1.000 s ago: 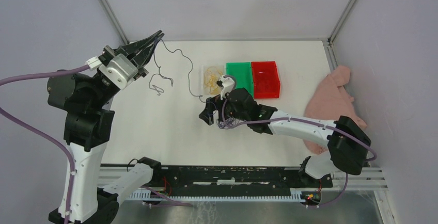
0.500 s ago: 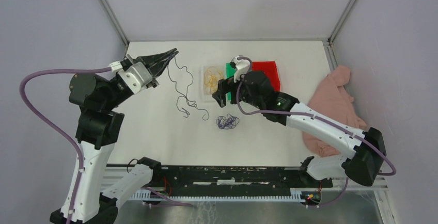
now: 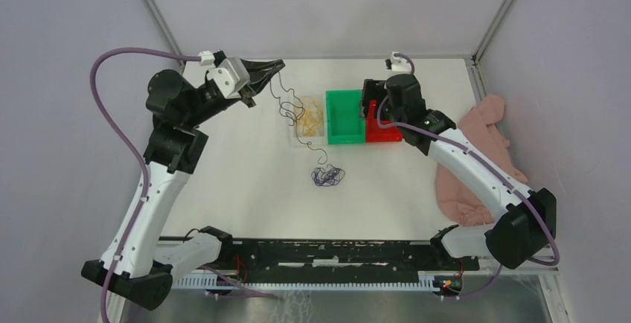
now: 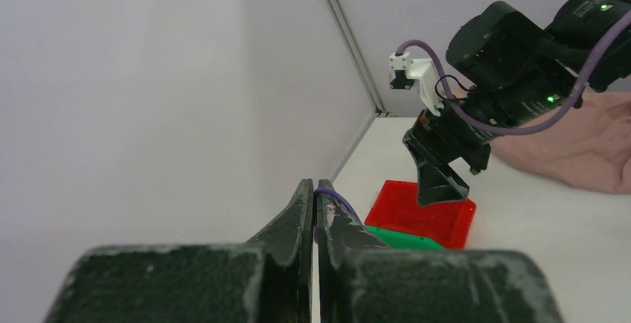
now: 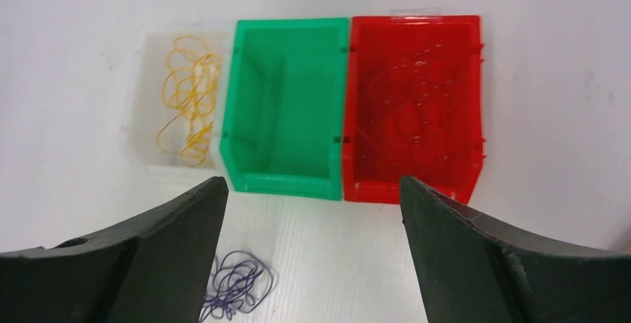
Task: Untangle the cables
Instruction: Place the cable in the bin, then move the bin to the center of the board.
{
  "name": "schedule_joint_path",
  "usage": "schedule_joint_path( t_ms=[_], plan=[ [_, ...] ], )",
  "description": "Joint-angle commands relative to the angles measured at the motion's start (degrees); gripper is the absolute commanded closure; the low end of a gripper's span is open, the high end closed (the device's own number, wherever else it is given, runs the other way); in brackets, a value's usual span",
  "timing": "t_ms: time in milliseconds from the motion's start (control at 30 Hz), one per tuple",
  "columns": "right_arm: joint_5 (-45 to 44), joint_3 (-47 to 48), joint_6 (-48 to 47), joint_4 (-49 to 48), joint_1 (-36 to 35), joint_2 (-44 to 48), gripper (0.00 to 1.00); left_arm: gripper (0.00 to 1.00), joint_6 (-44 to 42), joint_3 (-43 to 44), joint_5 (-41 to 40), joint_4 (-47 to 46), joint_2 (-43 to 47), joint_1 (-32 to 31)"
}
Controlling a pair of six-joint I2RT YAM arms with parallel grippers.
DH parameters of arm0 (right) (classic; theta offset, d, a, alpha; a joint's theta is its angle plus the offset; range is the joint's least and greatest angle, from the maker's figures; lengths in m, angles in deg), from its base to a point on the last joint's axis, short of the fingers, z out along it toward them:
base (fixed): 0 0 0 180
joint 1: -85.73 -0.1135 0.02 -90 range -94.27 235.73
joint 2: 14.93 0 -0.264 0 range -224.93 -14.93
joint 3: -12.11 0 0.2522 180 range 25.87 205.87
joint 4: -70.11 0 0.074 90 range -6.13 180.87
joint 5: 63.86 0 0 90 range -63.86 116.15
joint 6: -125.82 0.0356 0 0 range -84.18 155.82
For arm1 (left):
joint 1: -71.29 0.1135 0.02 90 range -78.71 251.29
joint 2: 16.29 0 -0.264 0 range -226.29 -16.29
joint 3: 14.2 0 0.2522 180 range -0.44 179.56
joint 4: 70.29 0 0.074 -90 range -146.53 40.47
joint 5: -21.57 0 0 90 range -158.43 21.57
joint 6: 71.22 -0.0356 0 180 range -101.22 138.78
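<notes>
Left end effector [image 3: 274, 65] is pinched shut on one end of a purple cable [image 3: 327, 176]. It has swung right from the far-left corner, so the strand now trails past the clear tray [image 3: 296, 131] and ends free just short of a separate tangle mid-surface [image 3: 238, 181]. The right end effector [image 3: 370, 106] has lifted off that tangle and moved far and right. It now hangs over the red bin [image 3: 387, 131] with its jaws wide apart and nothing between them.

The yellow cable [image 5: 187, 100] lies in the clear tray, and a faint red cable [image 5: 417, 107] shows in the red bin. The green bin [image 5: 286, 107] between them holds nothing. Only the two purple cables seem left to sort, and with the held one already free of the tangle, moving it won't drag the tangle.
</notes>
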Motion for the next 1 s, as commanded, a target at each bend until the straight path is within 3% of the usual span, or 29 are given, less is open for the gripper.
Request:
schedule_joint_path(
  t_ms=[0,167,333,600,967],
  plan=[
    [-1.42,4.89,1.57,0.50,6.96,-3.68,0.07,0.97,2.71,0.47,-0.75,-6.02,-2.85,-2.32],
    [7.05,7.11,3.69,-1.21,16.42,-9.08,0.04,0.97,2.77,3.31,-1.37,-6.22,-8.39,-4.72],
    [10.72,9.63,3.83,-2.03,21.46,-13.92,0.04,0.97,0.57,4.95,-2.53,-7.67,-13.31,-7.08],
    [18.09,11.24,6.73,-7.03,26.69,-21.64,0.04,0.97,-5.14,8.46,-4.45,-8.41,-21.79,-9.06],
    [23.22,14.59,8.71,-10.26,28.24,-29.45,0.08,0.97,-12.47,15.08,-6.10,-8.16,-30.77,-9.45]
  ],
)
